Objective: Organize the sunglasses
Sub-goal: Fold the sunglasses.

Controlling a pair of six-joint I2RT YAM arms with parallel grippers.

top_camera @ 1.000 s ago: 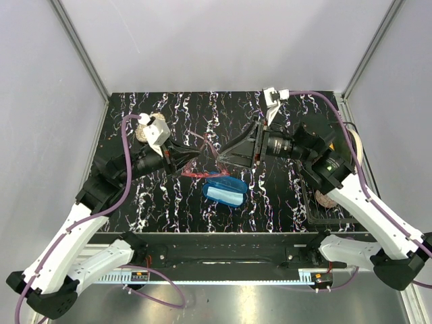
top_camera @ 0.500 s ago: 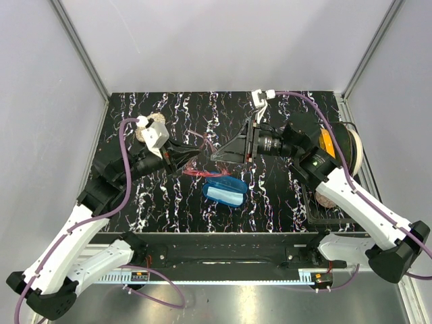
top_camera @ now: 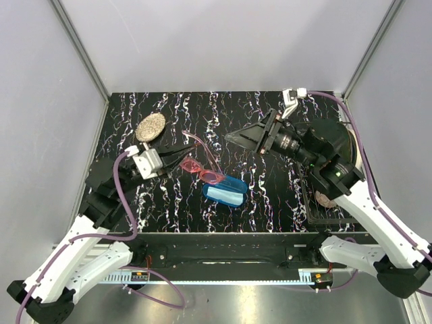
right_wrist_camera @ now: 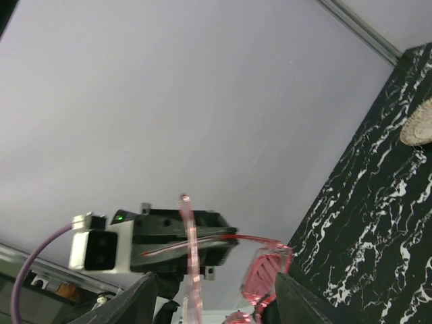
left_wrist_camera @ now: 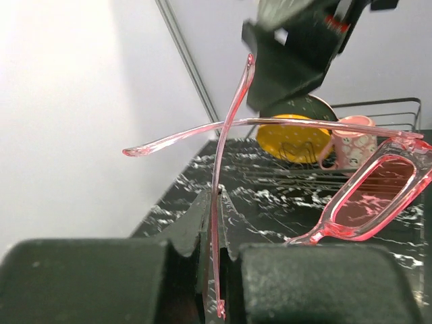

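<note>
The sunglasses [top_camera: 201,168] are a thin pink frame with pink lenses, held in the air left of centre. My left gripper [top_camera: 177,160] is shut on one temple arm [left_wrist_camera: 217,223], and the other temple crosses it. The lenses [left_wrist_camera: 378,197] hang to the right of the fingers. In the top view the lens end sits just over the left end of the blue case [top_camera: 225,190], which lies on the table with a pale blue inside showing. My right gripper [top_camera: 236,138] is open and empty, raised up and to the right of the sunglasses [right_wrist_camera: 268,268].
A speckled beige oval [top_camera: 150,126] lies at the back left of the black marbled table [top_camera: 169,202]. A wire basket [top_camera: 322,214] stands at the right, with a yellow disc [left_wrist_camera: 293,138] and a patterned cup [left_wrist_camera: 351,138] in it. Grey walls enclose the table.
The right gripper has let go of the sunglasses and drawn back up and to the right. The left arm has pulled back to the left and nearer, taking the sunglasses with it.
</note>
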